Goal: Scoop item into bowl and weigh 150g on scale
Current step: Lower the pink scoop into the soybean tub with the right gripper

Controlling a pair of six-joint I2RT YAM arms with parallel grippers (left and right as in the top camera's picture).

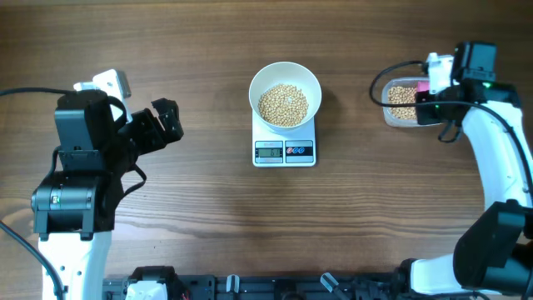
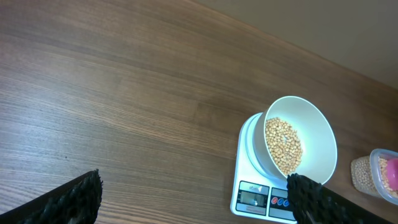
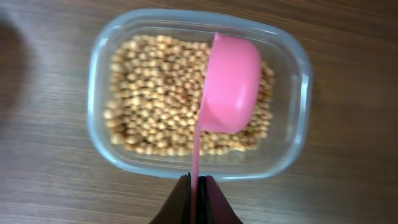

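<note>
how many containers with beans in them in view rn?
2. The white bowl sits on the scale at centre. The clear tub is at the right, under the pink scoop held by the right gripper. None appear hidden.

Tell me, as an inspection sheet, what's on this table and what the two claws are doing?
Surface: wooden table, brown grain.
Job's things: white bowl of beans sits on the scale; more beans in a clear tub at the right.
Clutter: nothing seen.
Grippers: left gripper open, holding nothing; right gripper shut on the pink scoop handle, scoop over the tub.
Cables: black cable by the left arm.
Surroundings: dark rail along the near edge.
</note>
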